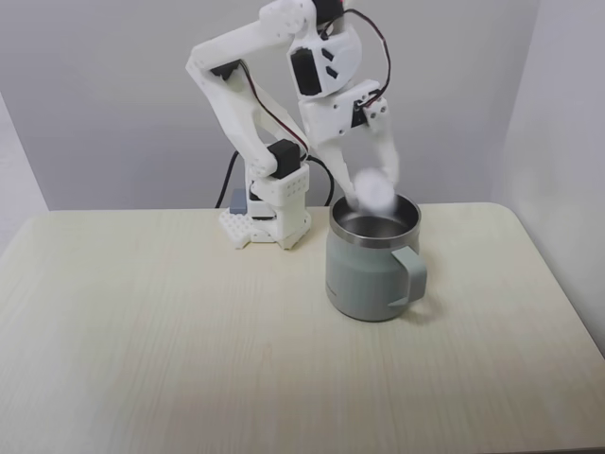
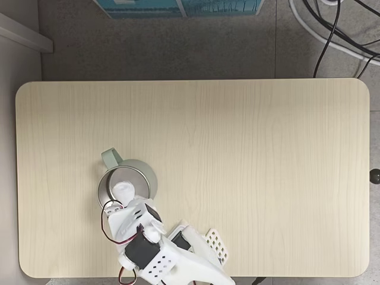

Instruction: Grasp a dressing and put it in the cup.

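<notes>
The cup (image 1: 371, 274) is a squat sage-green mug with a steel rim, and its handle faces the camera in a fixed view. From above, the cup (image 2: 148, 174) stands near the table's front left. The dressing (image 1: 374, 190), a small white roll, is blurred at the cup's mouth between the fingertips. From above, the dressing (image 2: 123, 190) lies within the steel opening. My white gripper (image 1: 375, 185) hangs over the rim with its jaws spread about the roll's width, one finger blurred. The gripper (image 2: 126, 197) reaches in from the arm's base.
The arm's white base (image 1: 269, 213) stands just behind and left of the cup. The pale wooden table (image 2: 249, 154) stretches bare to the right. Cables (image 2: 332, 29) and a blue box (image 2: 178, 7) lie on the floor beyond the far edge.
</notes>
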Tool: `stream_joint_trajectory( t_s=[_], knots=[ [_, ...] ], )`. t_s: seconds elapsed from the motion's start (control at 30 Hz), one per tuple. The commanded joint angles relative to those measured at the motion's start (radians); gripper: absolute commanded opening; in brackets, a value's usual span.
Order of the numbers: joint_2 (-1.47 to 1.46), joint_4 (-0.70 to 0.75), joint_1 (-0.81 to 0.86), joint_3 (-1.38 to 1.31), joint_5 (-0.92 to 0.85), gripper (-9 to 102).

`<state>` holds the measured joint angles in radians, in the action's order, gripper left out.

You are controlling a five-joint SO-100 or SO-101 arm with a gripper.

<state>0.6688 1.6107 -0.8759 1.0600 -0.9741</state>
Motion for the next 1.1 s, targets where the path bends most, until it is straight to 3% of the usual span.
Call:
stream_joint_trajectory(
  t_s=[0.0, 0.33, 1.07],
  knots=[
    [-0.034, -0.009, 0.028, -0.011, -0.012, 31],
    [-0.198, -0.005, 0.015, -0.086, 0.044, 31],
    [-0.179, 0.035, -0.009, -0.058, 0.029, 31]
  ],
)
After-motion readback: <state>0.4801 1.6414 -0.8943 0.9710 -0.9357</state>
